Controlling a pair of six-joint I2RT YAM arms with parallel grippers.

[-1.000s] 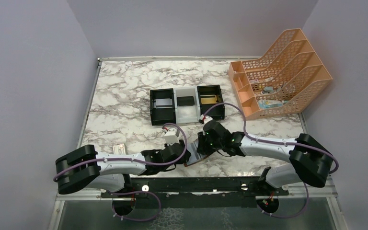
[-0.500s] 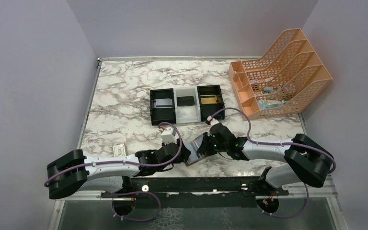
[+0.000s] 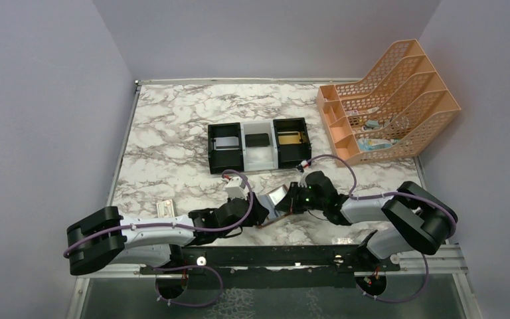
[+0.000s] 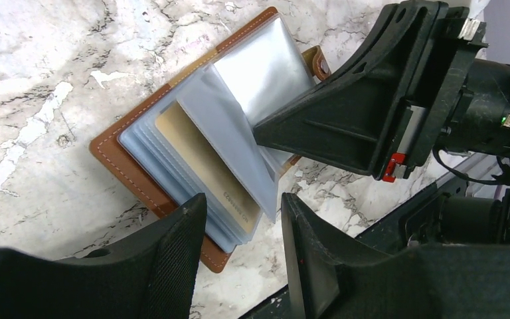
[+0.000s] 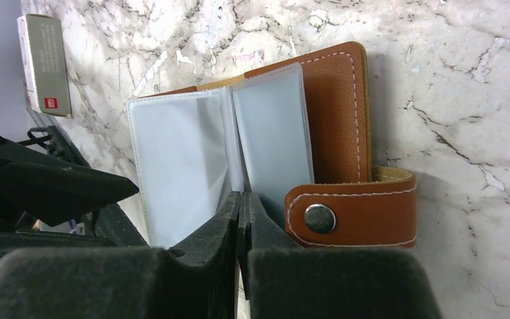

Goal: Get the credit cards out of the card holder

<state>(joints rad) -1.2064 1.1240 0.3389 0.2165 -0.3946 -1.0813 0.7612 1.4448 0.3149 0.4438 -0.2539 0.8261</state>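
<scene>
1. The brown leather bifold card holder lay open on the white-and-grey marbled table. It sat close to the near edge, between the two grippers, with its snap tab curled back over its edge.
2. Its clear plastic sleeves fanned up from the fold. From the left wrist we saw a thin gold credit card tucked inside one of them.
3. The left gripper stood partly open, with one black finger on either side of the near corner of the sleeve stack. We saw a gap at each side, and it gripped nothing that we could make out.
4. The right gripper had its jaws pressed together at the edge of the sleeves, right by the fold. We could not tell whether a sleeve was pinched between them.
5. Farther back stood a black-white-black three-compartment plastic tray. It held a flat grey card in its left compartment, a dark card in the white middle one and a gold-coloured card in the right one.
6. A peach-orange mesh file rack occupied the far right corner of the table.
7. A small grey-brown box with a red label lay near the table's left edge, beside the left arm.
</scene>
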